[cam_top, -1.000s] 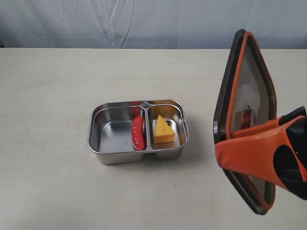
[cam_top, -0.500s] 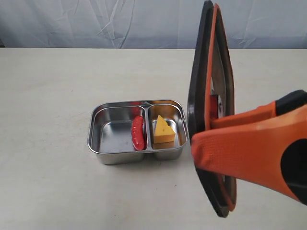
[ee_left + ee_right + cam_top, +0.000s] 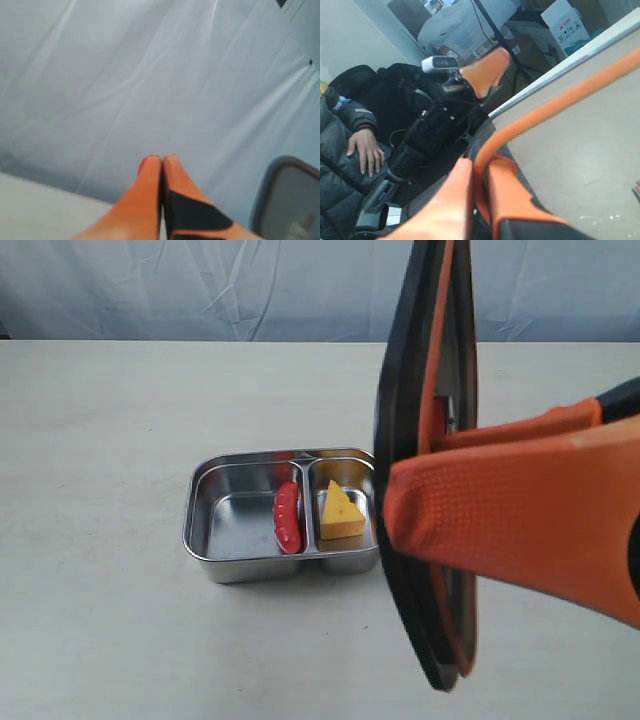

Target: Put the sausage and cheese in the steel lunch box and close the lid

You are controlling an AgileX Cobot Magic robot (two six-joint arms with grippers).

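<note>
Steel lunch box [image 3: 236,526], shiny, round-cornered, divided

The steel lunch box [image 3: 250,568] is polished metal on a matt tabletop [image 3: 100,420], the sausage [image 3: 288,517] glossy plastic, the lid [image 3: 405,390] dark smooth plastic edged in rubbery orange.

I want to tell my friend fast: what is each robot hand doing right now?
Left gripper: closed, holding nothing.
Right gripper: closed on the dark translucent rectangular lid with the orange rim seal.
</note>
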